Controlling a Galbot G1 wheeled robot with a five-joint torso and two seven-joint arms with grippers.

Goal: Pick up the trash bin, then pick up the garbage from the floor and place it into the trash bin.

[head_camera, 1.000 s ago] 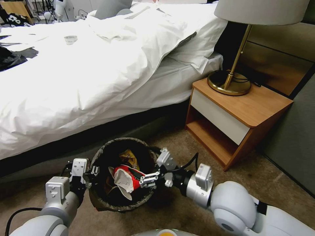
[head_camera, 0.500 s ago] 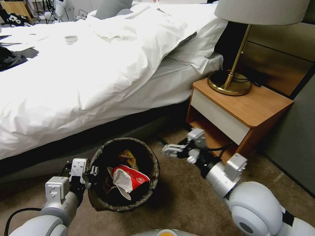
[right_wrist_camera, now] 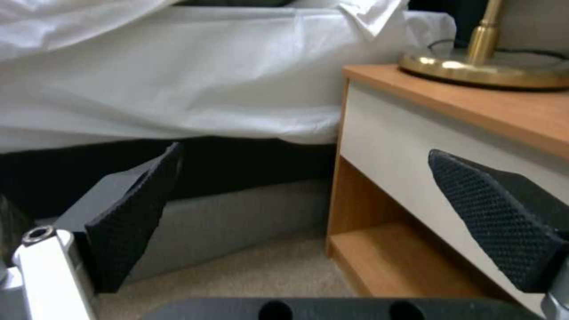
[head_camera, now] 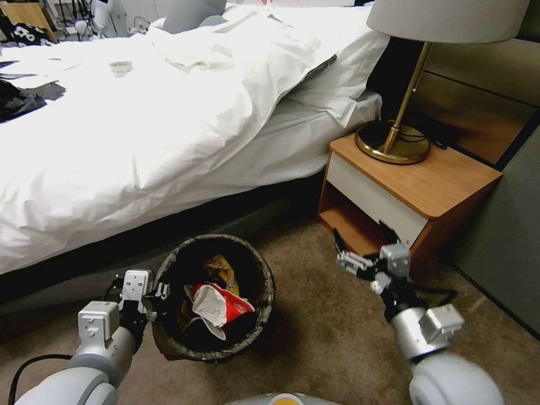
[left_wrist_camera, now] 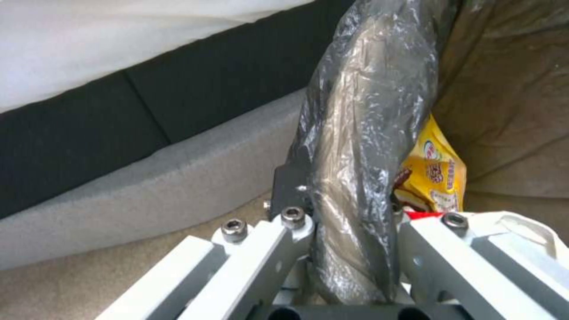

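The trash bin (head_camera: 264,292), lined with a dark bag, hangs by its rim from my left gripper (head_camera: 162,293), which is shut on it. The left wrist view shows the bag-covered rim (left_wrist_camera: 362,133) pinched between the fingers (left_wrist_camera: 261,240). Inside the bin lies garbage: a red-white wrapper (head_camera: 220,306) on top and a yellow wrapper (head_camera: 223,271) (left_wrist_camera: 435,173) behind it. My right gripper (head_camera: 345,260) (right_wrist_camera: 314,213) is open and holds nothing. It hovers over the floor (head_camera: 326,343) to the right of the bin, in front of the nightstand's lower shelf.
A bed with a white duvet (head_camera: 169,129) runs along the far side, with its dark base just behind the bin. At the right, a wooden nightstand (head_camera: 427,185) (right_wrist_camera: 426,129) carries a brass lamp (head_camera: 394,143). Bare carpet lies between the bin and the nightstand.
My right gripper let go of the red-white wrapper inside the bin, then drew back rightward to the nightstand. The wrapper now rests in the bin. My left gripper and the bin have stayed put.
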